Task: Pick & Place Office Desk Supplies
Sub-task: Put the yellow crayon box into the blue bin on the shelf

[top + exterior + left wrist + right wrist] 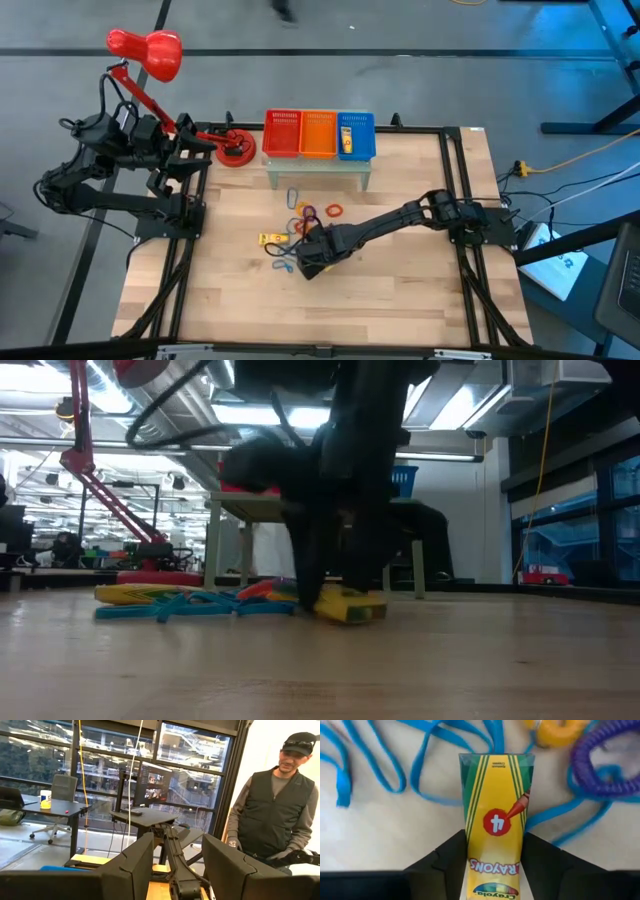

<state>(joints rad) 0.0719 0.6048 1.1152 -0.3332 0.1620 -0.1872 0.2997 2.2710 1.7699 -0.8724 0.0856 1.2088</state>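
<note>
**Right gripper closing around a crayon packet in the pile of supplies**

The pale wooden table (400, 290) carries everything. Its near half is bare, so there is free room to lift and swing on that side; the far edge is crowded.

Along that far edge a small pale stand (318, 168) raises three mesh baskets, red (282, 133), orange (318, 134) and blue (356, 135), side by side with their tops open, presumably so items can be dropped in from above. The blue one already holds something yellow. Just beside the stand is the round base of the red desk lamp (145, 52), whose arm leans back over the table's left corner.

The left arm waits near that corner by the lamp, its left gripper (177, 865) with fingers apart and nothing between them. Its wrist view also shows a person standing beyond the table.

The right arm reaches in low across the table to the cluster of small supplies in the middle. The right gripper (495, 857) straddles a yellow rectangular crayon packet (495, 820), one finger just beside each long edge. The fingers look partly closed around it and already pinch it. In the low view the packet is tilted, one end raised off the wood.

Blue wiry loops (420, 755) lie just past and beside the packet's far end, a purple coiled band (607, 762) and a yellow ring (555, 730) near one corner. A straight lift should clear them; dragging sideways would probably snag the loops.
</note>
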